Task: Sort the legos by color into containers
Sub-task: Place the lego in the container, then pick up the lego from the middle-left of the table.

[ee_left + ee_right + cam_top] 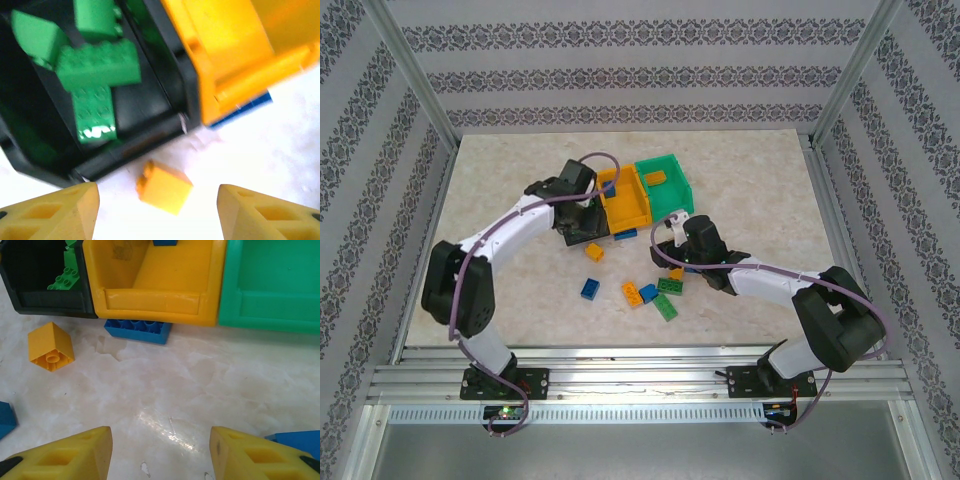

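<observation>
black bin (pixel 130 145) holding green bricks (pixel 97 65), orange-yellow bin (pixel 150 302) with one blue brick (pixel 165 242), green bin (pixel 682 195) with one yellow brick (pixel 655 178), my left tool (pixel 157 197) and right tool (pixel 160 440) wide, empty

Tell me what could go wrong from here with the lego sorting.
1. The orange brick lies tilted right by the black bin; the open left jaws may clip the bin's wall or squeeze the brick out.
2. The blue brick sits tight against the orange bin's front, so gripping it could shove the bins.

blue brick (pixel 302 436) cropped, green bricks (pixel 97 67) blurred
</observation>
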`<action>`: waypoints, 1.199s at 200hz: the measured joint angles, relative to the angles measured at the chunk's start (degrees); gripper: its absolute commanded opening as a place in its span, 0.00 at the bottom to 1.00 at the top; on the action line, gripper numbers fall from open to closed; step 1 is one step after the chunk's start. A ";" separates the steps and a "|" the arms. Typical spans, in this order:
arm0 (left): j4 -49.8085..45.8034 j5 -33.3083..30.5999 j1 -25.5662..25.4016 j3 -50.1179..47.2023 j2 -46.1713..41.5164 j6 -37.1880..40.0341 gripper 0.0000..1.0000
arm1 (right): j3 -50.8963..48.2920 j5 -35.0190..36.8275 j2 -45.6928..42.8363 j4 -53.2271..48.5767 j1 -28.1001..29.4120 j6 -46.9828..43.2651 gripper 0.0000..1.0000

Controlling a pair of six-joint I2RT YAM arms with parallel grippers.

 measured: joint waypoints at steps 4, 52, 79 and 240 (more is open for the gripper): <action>0.04 0.15 -0.46 -0.81 -0.74 0.00 0.63 | -0.07 0.00 0.00 0.07 -0.13 0.15 0.54; 0.79 4.15 -3.67 -15.15 -10.19 -1.42 0.62 | -1.44 -0.79 -0.42 1.62 -2.86 2.12 0.54; 0.94 8.00 -3.69 -21.51 -11.93 -3.30 0.61 | -2.14 -1.38 -1.07 2.56 -3.89 3.06 0.54; -0.07 6.67 -7.72 -15.06 -0.79 -6.03 0.31 | -3.17 -2.38 -3.41 3.87 -4.22 4.07 0.54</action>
